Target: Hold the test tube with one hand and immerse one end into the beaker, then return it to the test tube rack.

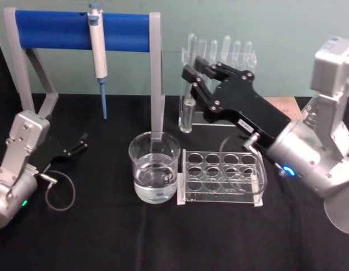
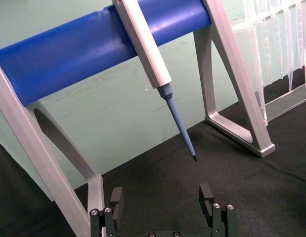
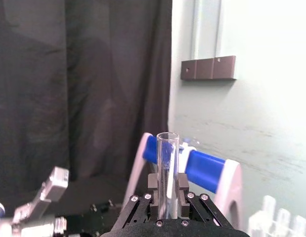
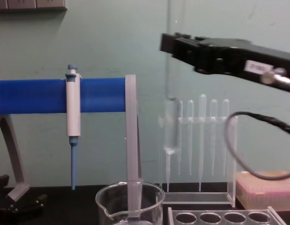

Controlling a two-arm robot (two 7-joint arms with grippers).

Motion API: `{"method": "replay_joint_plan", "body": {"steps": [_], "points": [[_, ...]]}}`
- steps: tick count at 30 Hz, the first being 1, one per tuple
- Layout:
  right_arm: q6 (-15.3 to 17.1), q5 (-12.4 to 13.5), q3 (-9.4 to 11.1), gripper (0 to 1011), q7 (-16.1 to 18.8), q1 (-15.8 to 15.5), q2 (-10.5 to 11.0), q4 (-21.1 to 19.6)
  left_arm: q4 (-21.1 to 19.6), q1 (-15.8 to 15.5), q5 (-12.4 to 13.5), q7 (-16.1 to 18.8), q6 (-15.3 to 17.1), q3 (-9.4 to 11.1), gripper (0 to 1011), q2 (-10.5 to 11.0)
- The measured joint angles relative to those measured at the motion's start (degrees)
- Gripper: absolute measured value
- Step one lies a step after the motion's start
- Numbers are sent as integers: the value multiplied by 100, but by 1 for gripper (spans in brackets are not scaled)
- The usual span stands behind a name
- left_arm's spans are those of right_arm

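Above and behind the beaker [image 1: 154, 167], the right pincer [image 1: 191, 77] holds the test tube [image 1: 188, 113] upright, its two fingers closed on the glass near the open rim, with the rounded bottom hanging free well clear of the surface [image 1: 106, 237]. Seen from the chest, the tube [image 4: 172, 93] hangs behind and to the right of the beaker [image 4: 130, 204], no longer over its mouth. Thin glass like this is light, stiff, slick and brittle, so a firm but gentle hold near the top looks sensible, leaving the lower end free to dip. A little clear liquid sits in the tube's bottom; the beaker holds clear liquid to roughly half. Just right of the beaker, the clear rack [image 1: 222, 178] stands with vacant holes. Far to the beaker's left, the left pincer [image 2: 162, 197] rests low, fingers apart, holding nothing.
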Motion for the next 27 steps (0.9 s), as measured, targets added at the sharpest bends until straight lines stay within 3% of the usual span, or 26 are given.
{"method": "replay_joint_plan", "body": {"steps": [3,9,15,27], "points": [[20,-68,155,222,-103,-246,234,-219,0,0,0,0,0,0,1000,0],[-81,-136,439,222,-221,-709,466,-291,0,0,0,0,0,0,1000,0],[-220,-147,494,222,-219,-873,424,-26,0,0,0,0,0,0,1000,0],[-273,-218,407,222,-153,-889,255,336,0,0,0,0,0,0,1000,0]]}}
